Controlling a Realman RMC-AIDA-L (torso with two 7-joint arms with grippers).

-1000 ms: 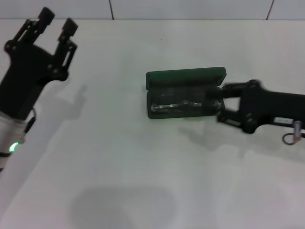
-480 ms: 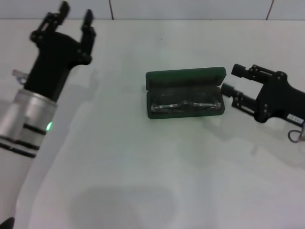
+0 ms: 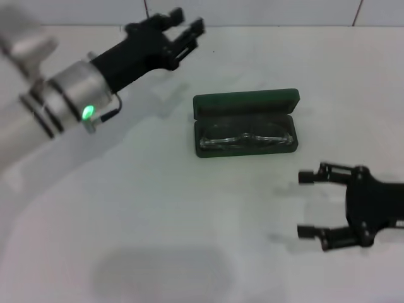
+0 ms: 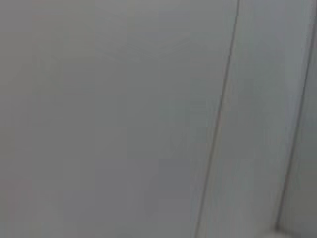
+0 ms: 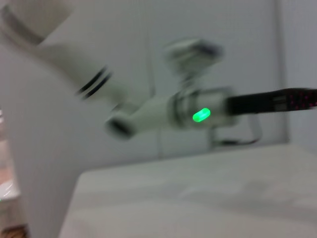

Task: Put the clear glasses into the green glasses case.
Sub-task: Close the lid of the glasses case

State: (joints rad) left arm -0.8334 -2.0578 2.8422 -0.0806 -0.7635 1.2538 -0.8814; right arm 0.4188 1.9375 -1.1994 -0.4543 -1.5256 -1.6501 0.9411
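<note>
Clear glasses lengthwise inside green glasses case

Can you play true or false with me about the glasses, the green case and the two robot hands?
1. The clear glasses lie inside the green glasses case. True.
2. The case's lid is shut. False: the lid stands open behind the tray.
3. The right gripper is holding the glasses. False: it is empty, its fingers spread open, apart from the case on the near right side.
4. The left gripper is up at the far side of the white table, left of the case. True.
5. The left gripper is touching the case. False: there is bare table between them.
</note>
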